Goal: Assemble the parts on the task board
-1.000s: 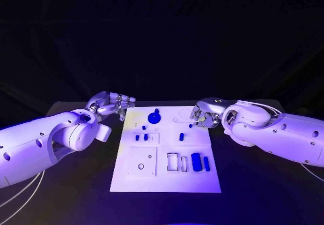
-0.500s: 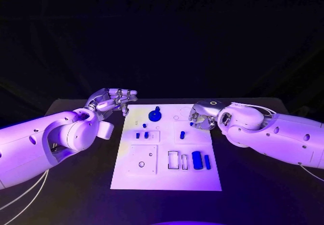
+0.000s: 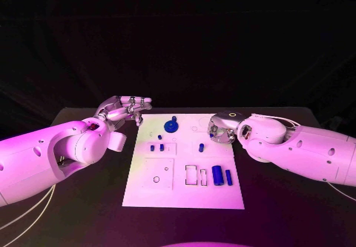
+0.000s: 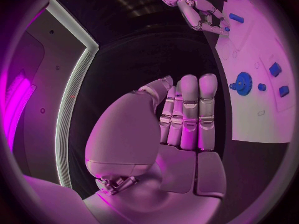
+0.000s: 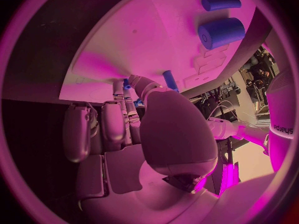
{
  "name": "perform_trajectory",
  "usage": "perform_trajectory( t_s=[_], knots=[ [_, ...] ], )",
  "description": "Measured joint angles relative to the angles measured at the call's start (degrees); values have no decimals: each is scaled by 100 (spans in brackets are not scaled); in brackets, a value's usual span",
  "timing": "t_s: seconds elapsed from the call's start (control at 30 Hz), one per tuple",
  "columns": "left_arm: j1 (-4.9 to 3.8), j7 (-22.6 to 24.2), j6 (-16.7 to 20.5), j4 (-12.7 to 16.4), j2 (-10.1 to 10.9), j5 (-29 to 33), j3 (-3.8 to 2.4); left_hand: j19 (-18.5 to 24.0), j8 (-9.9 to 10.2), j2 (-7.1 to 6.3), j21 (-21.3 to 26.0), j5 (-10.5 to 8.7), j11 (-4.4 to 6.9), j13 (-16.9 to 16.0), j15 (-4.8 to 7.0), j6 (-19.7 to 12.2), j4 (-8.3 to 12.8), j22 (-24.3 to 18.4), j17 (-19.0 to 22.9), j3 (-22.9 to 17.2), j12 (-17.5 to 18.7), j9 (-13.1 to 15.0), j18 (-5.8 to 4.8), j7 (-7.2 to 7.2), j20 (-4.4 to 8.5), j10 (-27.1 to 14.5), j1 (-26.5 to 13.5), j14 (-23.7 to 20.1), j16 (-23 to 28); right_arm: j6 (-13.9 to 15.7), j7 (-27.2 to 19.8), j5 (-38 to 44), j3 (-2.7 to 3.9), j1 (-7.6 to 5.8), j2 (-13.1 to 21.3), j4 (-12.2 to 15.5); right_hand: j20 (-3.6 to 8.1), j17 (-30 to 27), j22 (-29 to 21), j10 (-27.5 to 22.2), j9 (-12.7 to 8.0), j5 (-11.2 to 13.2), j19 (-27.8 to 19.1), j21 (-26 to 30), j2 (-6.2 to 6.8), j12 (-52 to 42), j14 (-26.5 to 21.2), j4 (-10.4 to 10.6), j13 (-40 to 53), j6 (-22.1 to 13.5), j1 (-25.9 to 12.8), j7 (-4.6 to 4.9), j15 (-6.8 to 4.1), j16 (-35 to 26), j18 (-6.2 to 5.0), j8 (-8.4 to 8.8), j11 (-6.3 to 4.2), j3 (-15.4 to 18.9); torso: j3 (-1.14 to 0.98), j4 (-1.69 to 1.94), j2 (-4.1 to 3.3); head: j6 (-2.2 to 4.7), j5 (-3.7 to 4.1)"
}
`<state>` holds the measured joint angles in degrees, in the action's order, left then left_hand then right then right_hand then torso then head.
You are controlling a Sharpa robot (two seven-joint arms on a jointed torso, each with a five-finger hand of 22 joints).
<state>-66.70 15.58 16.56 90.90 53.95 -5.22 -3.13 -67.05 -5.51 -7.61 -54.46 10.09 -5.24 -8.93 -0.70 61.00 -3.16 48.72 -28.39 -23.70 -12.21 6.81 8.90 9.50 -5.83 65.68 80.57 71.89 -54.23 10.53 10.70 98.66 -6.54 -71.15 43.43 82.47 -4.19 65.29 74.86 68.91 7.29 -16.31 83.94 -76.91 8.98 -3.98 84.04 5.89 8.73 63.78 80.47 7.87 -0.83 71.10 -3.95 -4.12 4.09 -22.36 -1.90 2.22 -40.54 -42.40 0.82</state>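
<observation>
Right robot hand (image 3: pixel 220 129) lowered slightly, fingers curled, maybe pinching blue part (image 5: pixel 127 84), left robot hand (image 3: pixel 123 110) empty, fingers straight.

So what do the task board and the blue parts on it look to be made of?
The task board looks like a rigid white plate, probably plastic, matte, with cleanly cut recesses and no glare. The blue parts, such as the gear-shaped piece and the thick cylinder, look like moulded or printed plastic: uniform colour, dull surface. I can't tell more.

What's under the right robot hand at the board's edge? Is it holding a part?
The right robot hand hovers over the right edge of the task board. In the right wrist view a small blue part shows at its fingertips; whether it is pinched is hidden by the thumb.
</observation>
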Motion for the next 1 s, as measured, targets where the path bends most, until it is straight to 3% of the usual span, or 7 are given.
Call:
perform_trajectory(
  t_s=[0.07, 0.27, 0.53, 1.0],
  knots=[
    [0, -11, 1, -5, 0, -3, 0, 0, 0, 0, 0, 0, 0, 0, 0, 0, 0, -1, 0, 0, 0, 0, 0, 0, 0, 0, 0, 0, 0, -6, 2, 3, 3, 5, -18, -6, 0, 35, 9, 48, 12, 0, 0, -113, -30, 0, 0, -33, 0, 33, 30, 8, 0, 29, 89, 0, -15, -33, -1, 0, 1, -4, -1],
    [-1, -50, 3, -25, 0, -10, 0, 0, 0, 0, 0, 0, 0, -6, 0, 0, 16, -13, 7, 16, 0, -4, -1, 0, 0, 0, 0, 0, 0, -25, 13, 4, 14, 10, -44, -33, 0, 122, 9, 139, 49, 0, 0, -268, -47, 0, 0, -91, 9, 129, 43, -43, 0, 127, 89, -17, -47, -122, 5, 1, 2, -2, 7],
    [-1, -113, 3, -44, -4, -15, 0, 0, 0, 0, 34, 0, 0, -5, 0, 0, 16, -21, 13, 16, 0, -4, -1, -1, 0, 0, 0, 0, 0, -16, 19, 4, 17, 19, -59, -42, 0, 204, 8, 310, 123, 117, 0, -510, -207, -14, -1, -318, 24, 336, 128, -111, -63, 219, 89, -99, -40, -348, 7, 1, 4, -6, -8],
    [-1, -175, -18, -80, -23, -156, 0, 0, 0, 46, 67, 0, 0, -5, 0, 0, 58, -56, 47, 5, -23, -17, -1, -1, 0, 0, 46, 0, 32, 243, 36, 1, -9, 67, 24, 46, 0, 210, 7, 339, 177, 106, -1, -541, -228, -13, -1, -544, 63, 362, 150, -96, -63, 244, 88, -95, -10, -621, 5, 0, 7, -13, -14]
  ],
)
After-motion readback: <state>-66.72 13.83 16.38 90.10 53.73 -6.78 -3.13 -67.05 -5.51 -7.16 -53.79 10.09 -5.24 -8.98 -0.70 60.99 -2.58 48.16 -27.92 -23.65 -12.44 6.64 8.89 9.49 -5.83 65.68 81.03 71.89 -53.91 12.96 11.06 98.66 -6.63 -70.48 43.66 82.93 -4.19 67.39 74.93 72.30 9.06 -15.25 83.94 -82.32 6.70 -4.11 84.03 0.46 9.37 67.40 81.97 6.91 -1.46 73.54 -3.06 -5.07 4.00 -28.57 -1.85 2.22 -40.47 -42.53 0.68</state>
